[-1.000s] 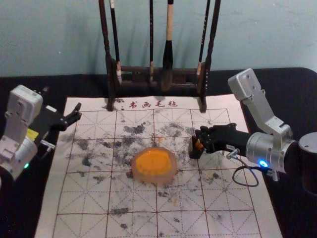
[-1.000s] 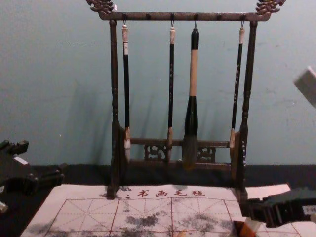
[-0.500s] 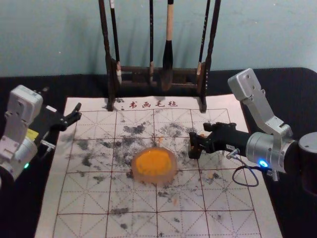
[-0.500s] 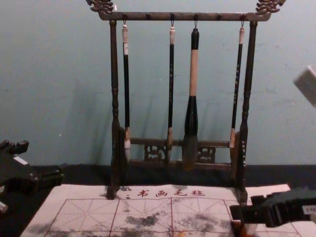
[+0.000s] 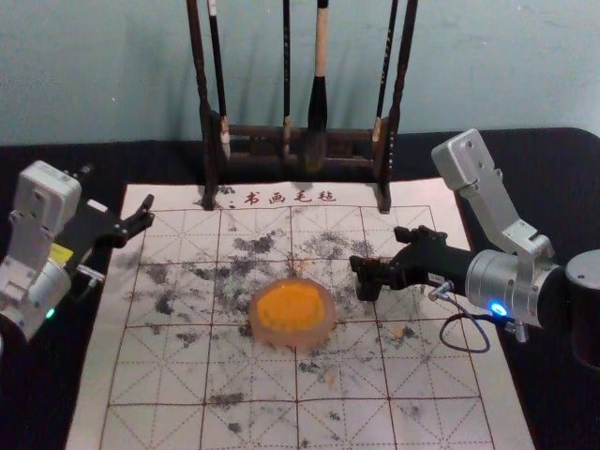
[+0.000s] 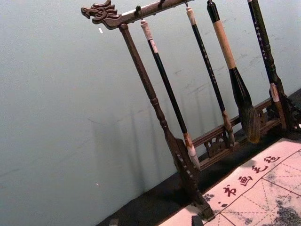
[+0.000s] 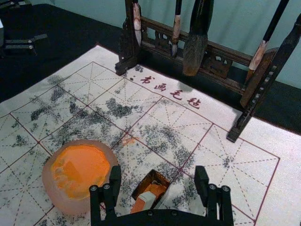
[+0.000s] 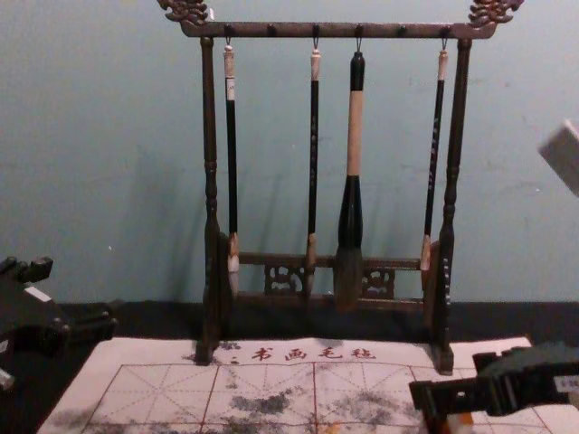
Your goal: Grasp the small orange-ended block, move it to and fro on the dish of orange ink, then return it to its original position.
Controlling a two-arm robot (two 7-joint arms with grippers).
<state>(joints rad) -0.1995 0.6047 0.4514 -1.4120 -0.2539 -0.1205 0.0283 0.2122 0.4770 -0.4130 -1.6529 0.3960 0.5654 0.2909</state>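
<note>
The right gripper (image 5: 377, 247) is at the right of the dish (image 5: 265, 336), reaching in from the right, low over the mat (image 5: 342, 427). Its fingers are spread wide, one on the near side and one on the far side, and it holds nothing. Between them, in the right wrist view, the block (image 7: 148, 197) sits in a small dark box (image 5: 367, 290), white with orange at its end. The block looks tilted against the box's wall, as far as the partly hidden view allows. The box is on the mat, near the dish but apart from it.

The dish holds orange ink (image 5: 291, 307), uneven toward its left. Dark smudges mark the mat, which lies on the black counter (image 5: 534, 169). On the far side stands a rack (image 8: 335, 30) with four brushes (image 8: 355, 136) hanging from it.

The left gripper (image 5: 117, 186) is parked at the left, by the mat's far left corner, its fingers wide apart.
</note>
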